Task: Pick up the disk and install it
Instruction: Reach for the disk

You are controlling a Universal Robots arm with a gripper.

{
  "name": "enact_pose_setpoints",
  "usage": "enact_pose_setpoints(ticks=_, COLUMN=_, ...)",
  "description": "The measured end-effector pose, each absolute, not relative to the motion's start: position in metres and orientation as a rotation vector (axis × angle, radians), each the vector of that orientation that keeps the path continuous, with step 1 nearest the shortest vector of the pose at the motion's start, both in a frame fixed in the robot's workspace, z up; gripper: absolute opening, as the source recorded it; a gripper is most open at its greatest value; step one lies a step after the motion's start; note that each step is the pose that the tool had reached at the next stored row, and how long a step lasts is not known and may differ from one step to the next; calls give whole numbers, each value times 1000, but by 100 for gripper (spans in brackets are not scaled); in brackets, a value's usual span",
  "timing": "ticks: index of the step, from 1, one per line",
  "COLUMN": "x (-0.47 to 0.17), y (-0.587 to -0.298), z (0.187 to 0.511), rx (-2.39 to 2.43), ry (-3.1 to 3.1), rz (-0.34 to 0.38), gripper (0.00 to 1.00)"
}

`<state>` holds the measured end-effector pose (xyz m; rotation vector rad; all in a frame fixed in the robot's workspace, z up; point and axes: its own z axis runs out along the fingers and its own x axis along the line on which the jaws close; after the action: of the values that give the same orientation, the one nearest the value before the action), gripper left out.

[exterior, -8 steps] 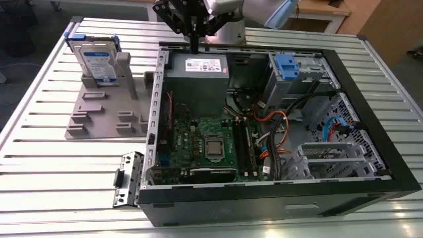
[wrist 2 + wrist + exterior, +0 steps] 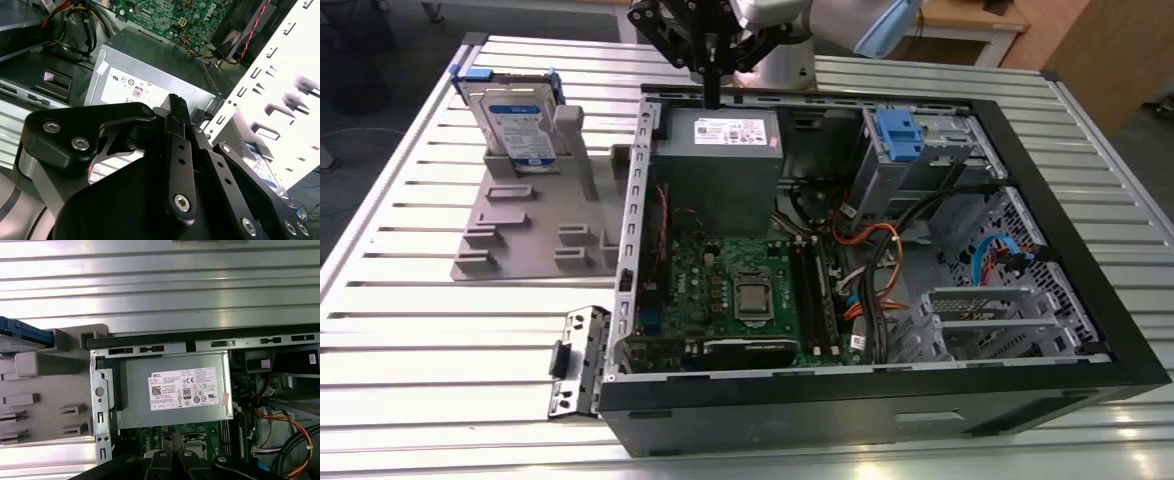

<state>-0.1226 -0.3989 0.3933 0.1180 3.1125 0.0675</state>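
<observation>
The gripper [image 2: 711, 97] hangs over the far edge of the open computer case [image 2: 1074, 270], just above the grey power supply [image 2: 718, 165]. Its fingers are pressed together into one narrow black tip with nothing between them, which the second wrist view also shows [image 2: 176, 104]. The disk [image 2: 518, 120] is not in the case. It stands upright on its edge in a slot of a grey holder [image 2: 520, 225] on the slatted metal table [image 2: 400, 330], at the exterior view's left of the case and apart from the gripper. Its blue bracket runs around the silver body, with the white-and-blue label facing the camera. In the first wrist view the power supply [image 2: 172, 390] lies under the camera, and a blue corner of the disk [image 2: 22, 334] shows beyond the case wall. The grey drive cage [image 2: 927, 165] sits inside the case at the exterior view's right of the power supply, and the green motherboard [image 2: 727, 285] is nearer the camera.
</observation>
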Motion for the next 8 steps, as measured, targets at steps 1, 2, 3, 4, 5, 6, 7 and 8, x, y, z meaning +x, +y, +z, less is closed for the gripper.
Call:
enact_pose_setpoints(ticks=1, x=-123, y=-399, z=393, rx=118, ry=3112, rz=68, gripper=10)
enact_pose_setpoints(ticks=2, x=-124, y=-399, z=393, rx=118, ry=3112, rz=68, gripper=10)
enact_pose_setpoints(ticks=3, x=-124, y=-399, z=393, rx=118, ry=3112, rz=68, gripper=10)
enact_pose_setpoints(ticks=4, x=-125, y=-399, z=393, rx=118, ry=3112, rz=68, gripper=10)
enact_pose_setpoints(ticks=5, x=-126, y=-399, z=393, rx=118, ry=3112, rz=68, gripper=10)
enact_pose_setpoints(ticks=6, x=-127, y=-399, z=393, rx=118, ry=3113, rz=67, gripper=10)
enact_pose_setpoints(ticks=7, x=-128, y=-399, z=393, rx=118, ry=3113, rz=68, gripper=10)
enact_pose_setpoints(ticks=8, x=-129, y=-399, z=393, rx=118, ry=3113, rz=68, gripper=10)
